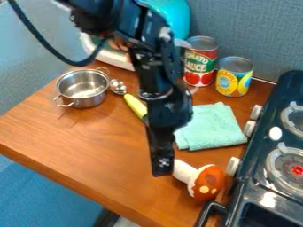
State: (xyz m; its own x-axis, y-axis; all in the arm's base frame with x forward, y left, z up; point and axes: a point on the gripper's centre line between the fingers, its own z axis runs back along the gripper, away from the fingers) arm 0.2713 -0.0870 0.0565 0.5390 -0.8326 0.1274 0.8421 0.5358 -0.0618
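Beside the stove [260, 188], which the view cuts off, the toy mushroom [205, 181] lies on the stove side of the gripper [163, 170], stem nearest its jaws; whether they touch, or how wide the jaws stand, I cannot tell. Farther back, the arm partly hides the yellow banana [135, 105], green cloth [214, 126] and cropped teal object [174, 17].

Arm: black, segmented | joints: glossy, bulky | cable: dark, looped | gripper [163, 170]: black, pale-patterned marking
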